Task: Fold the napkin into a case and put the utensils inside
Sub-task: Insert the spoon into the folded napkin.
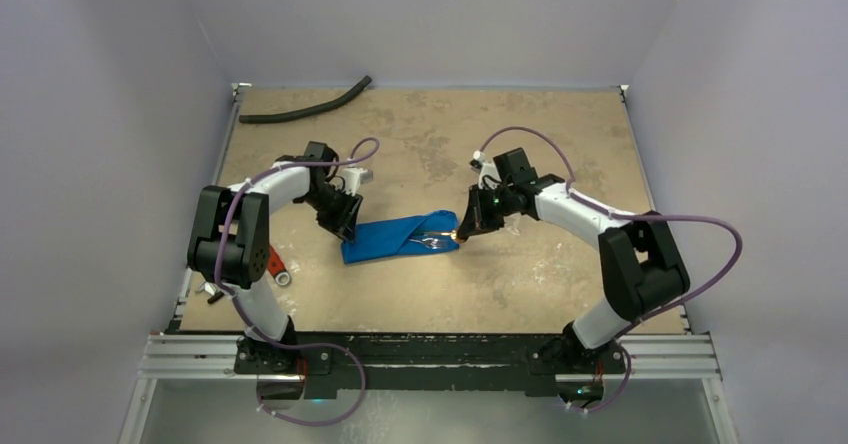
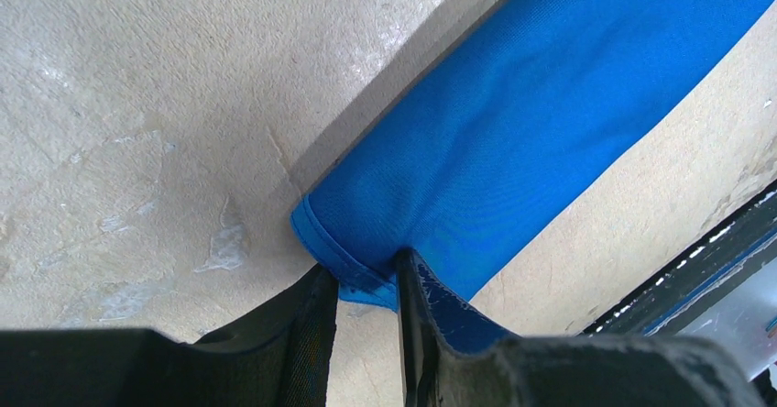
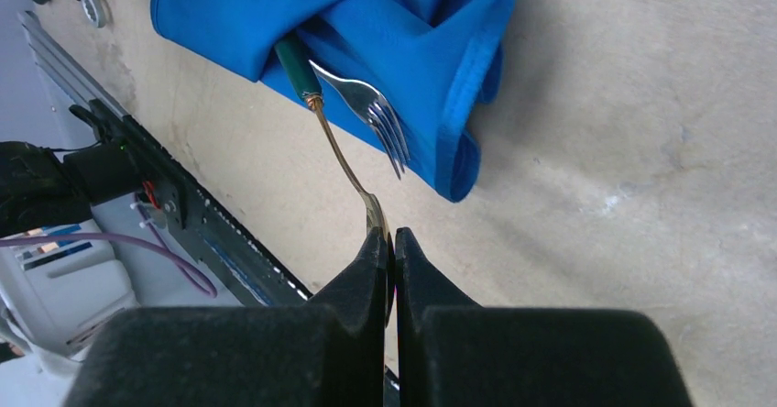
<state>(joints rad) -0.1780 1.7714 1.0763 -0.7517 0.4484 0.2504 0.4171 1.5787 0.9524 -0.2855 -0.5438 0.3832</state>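
The blue napkin (image 1: 395, 236) lies folded as a narrow oblong case in the middle of the table. My left gripper (image 1: 345, 226) is at its left end. In the left wrist view the fingertips (image 2: 408, 274) are closing on the hemmed end of the cloth (image 2: 550, 104), still a narrow gap (image 2: 365, 277) apart. My right gripper (image 1: 465, 229) is at the case's right end, shut (image 3: 392, 237) on the gold bowl of the spoon (image 3: 339, 155). The spoon's green handle runs into the cloth's opening (image 3: 385, 22). The silver fork (image 3: 371, 104) lies in the opening, tines sticking out.
A long black hose (image 1: 305, 110) lies at the far left of the table. A wrench with a red handle (image 1: 277, 267) lies by the left arm's base. The metal front rail (image 3: 183, 205) runs along the table's near edge.
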